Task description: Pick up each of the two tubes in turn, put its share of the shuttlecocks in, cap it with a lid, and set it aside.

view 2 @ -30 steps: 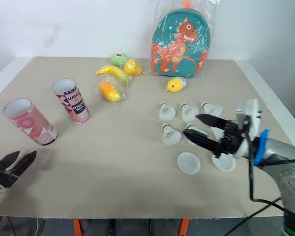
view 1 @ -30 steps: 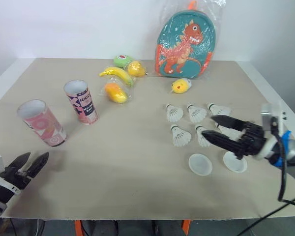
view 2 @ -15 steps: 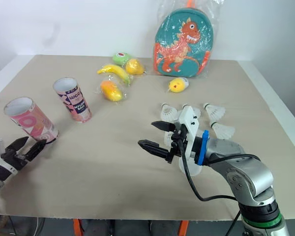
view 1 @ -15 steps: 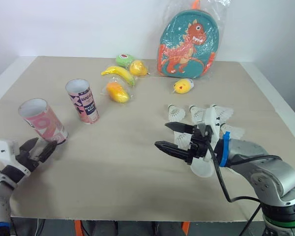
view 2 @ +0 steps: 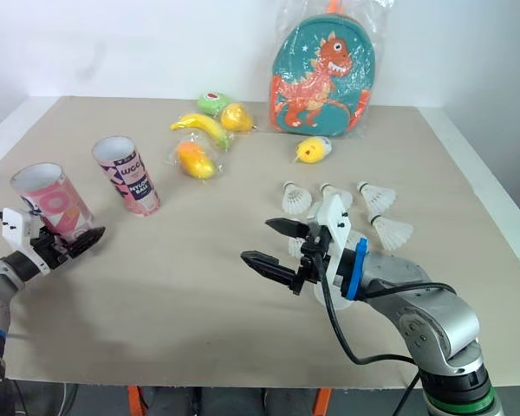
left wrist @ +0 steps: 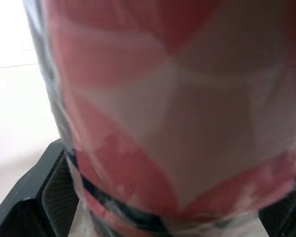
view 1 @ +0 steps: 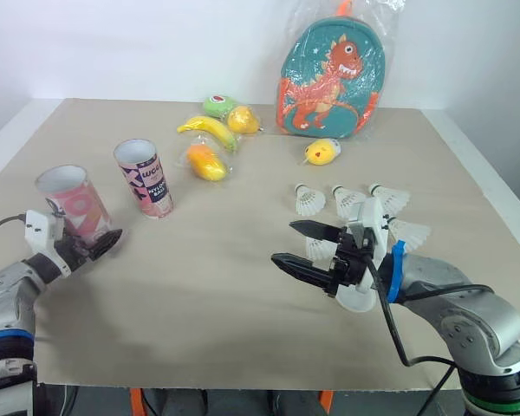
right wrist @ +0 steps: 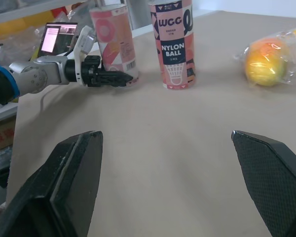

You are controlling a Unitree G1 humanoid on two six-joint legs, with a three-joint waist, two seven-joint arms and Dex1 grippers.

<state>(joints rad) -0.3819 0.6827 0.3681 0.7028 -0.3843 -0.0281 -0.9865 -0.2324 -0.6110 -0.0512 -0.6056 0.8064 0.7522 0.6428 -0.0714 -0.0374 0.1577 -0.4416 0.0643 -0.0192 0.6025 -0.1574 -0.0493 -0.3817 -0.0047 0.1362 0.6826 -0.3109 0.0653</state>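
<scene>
Pink tube sits between my left gripper's spread fingers.

The tube stands on the left side of the table, with one finger on each side of its base; I can't tell whether they press on it. Just beside it, the second tube reads "WGG NYLON BALL". My right gripper hangs over mid-table with its fingers wide apart and holding nothing, the shuttlecocks close behind it.

The left claw has reached forward, and the pink patterned cardboard tube now stands between its spread fingers. The right claw, jaws wide, has swung inward, leaving the white feathered shuttlecocks behind it.
</scene>
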